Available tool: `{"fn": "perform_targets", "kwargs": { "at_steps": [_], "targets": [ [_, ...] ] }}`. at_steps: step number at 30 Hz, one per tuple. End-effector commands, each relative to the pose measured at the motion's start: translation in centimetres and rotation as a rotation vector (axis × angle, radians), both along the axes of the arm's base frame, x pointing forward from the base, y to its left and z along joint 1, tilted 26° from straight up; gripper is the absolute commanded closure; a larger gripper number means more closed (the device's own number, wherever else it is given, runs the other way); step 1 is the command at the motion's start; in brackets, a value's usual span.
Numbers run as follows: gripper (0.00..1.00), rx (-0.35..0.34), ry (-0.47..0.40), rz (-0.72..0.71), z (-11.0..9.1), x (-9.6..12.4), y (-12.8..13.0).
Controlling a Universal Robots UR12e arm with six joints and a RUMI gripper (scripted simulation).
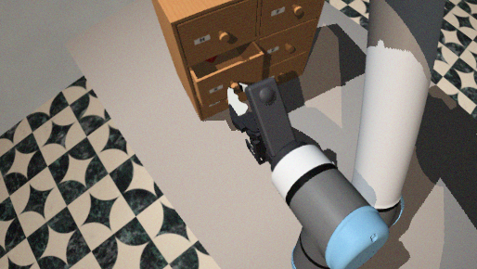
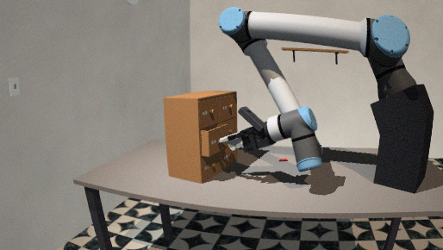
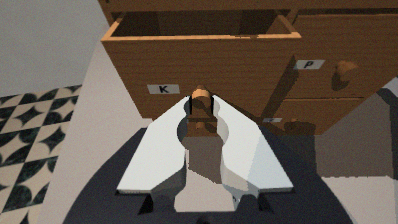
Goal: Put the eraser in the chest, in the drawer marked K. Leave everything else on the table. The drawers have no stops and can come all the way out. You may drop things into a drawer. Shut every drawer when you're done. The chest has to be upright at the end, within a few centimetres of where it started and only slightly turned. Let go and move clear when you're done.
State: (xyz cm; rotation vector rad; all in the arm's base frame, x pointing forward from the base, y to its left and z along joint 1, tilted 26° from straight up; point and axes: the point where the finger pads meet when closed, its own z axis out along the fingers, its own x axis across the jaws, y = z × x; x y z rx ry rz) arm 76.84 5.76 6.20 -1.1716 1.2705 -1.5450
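From my exterior view the tabletop [image 1: 153,139] [image 2: 142,185] [image 3: 85,155] runs across below the arm [image 1: 394,116] [image 2: 310,30]. On it the wooden chest [image 1: 178,65] [image 2: 183,138] [image 3: 330,5] stands upright, toward twelve o'clock in my top view. The K drawer [image 1: 251,71] [image 2: 209,148] [image 3: 225,65] is partly out; the other drawers I can make out look shut. Its label [image 3: 163,89] sits at about ten o'clock from the round wooden knob [image 1: 235,85] [image 3: 201,95]. My fingers [image 1: 236,87] [image 2: 221,140] are narrow, closed on that knob.

A dark red piece [image 1: 212,59] shows inside the drawer, toward eleven o'clock from the knob in the top view. I take it for the eraser, though too little shows to be sure. A small red item [image 2: 283,159] lies on the tabletop, about four o'clock from the fingers in the exterior view; I'd leave it there.

So opening looks done, and probably placing too. Left: push K home straight without shoving the chest, let go, move clear.
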Motion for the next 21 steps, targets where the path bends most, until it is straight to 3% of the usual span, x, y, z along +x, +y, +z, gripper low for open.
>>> {"fn": "perform_targets", "kwargs": {
  "at_steps": [1, 21],
  "targets": [
    [0.93, 0.0, -0.001, 0.0, 0.2, 0.3, 0.0],
    [0.93, 0.0, -0.001, 0.0, 0.7, 1.5, -0.3]
  ]
}}
